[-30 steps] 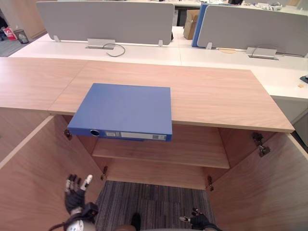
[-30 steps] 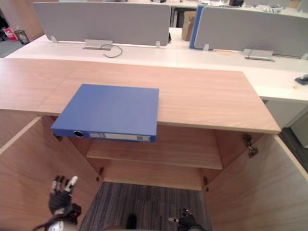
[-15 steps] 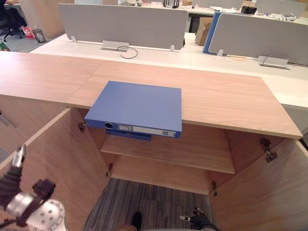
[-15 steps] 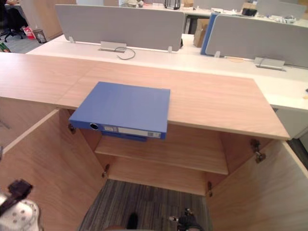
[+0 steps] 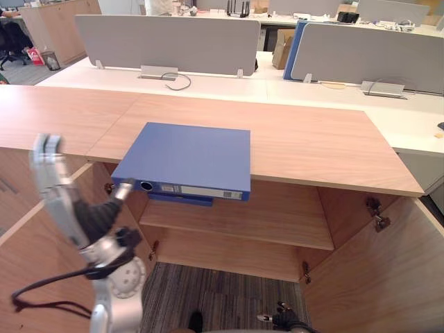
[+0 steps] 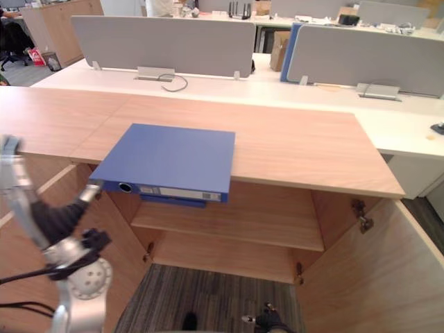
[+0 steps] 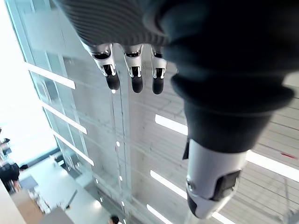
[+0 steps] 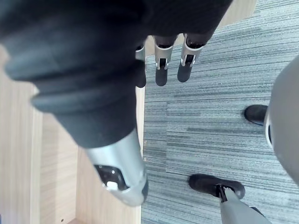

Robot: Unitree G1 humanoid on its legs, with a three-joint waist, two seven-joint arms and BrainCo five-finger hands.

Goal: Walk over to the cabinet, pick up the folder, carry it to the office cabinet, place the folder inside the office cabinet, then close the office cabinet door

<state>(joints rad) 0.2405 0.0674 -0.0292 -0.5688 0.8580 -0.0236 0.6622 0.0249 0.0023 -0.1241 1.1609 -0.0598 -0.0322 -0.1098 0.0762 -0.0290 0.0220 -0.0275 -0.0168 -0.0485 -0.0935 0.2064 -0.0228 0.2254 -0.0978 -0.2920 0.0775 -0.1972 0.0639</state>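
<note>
**A:** Head camera, left eye first. Where is the folder?

**B:** The folder (image 5: 187,156) is a flat, matte blue slab lying on the cabinet (image 5: 312,139) top. Its labelled spine juts over the front edge. The cabinet is pale wood-grain laminate, and both doors (image 5: 388,277) stand swung wide. A plain shelf (image 5: 277,222) runs across the inside.

**A:** And the hands?

**B:** The left hand (image 5: 73,208) is raised at the cabinet's left side. Its silver fingers are straight and point up, and it grips nothing. Its thumb tip shows just beside the folder's near left corner, but I cannot tell whether it touches. The right hand (image 5: 284,320) hangs low over ribbed grey carpet (image 5: 229,298).

**A:** Right eye?

**B:** Same scene. Behind the cabinet are smooth white desks (image 6: 229,87) with grey fabric screens (image 6: 163,41) that have rounded corners.

**A:** Left wrist view?

**B:** The dark-tipped fingers (image 7: 133,74) are stretched out in a row, with the thumb (image 7: 210,196) held apart and the palm empty. Past them is a ceiling (image 7: 107,140) with long strip lights (image 7: 51,77).

**A:** Right wrist view?

**B:** The fingers (image 8: 161,70) are relaxed and nearly straight, and they hold nothing. Beyond them is the striped carpet, with a wood-grain panel (image 8: 18,163) alongside.
</note>
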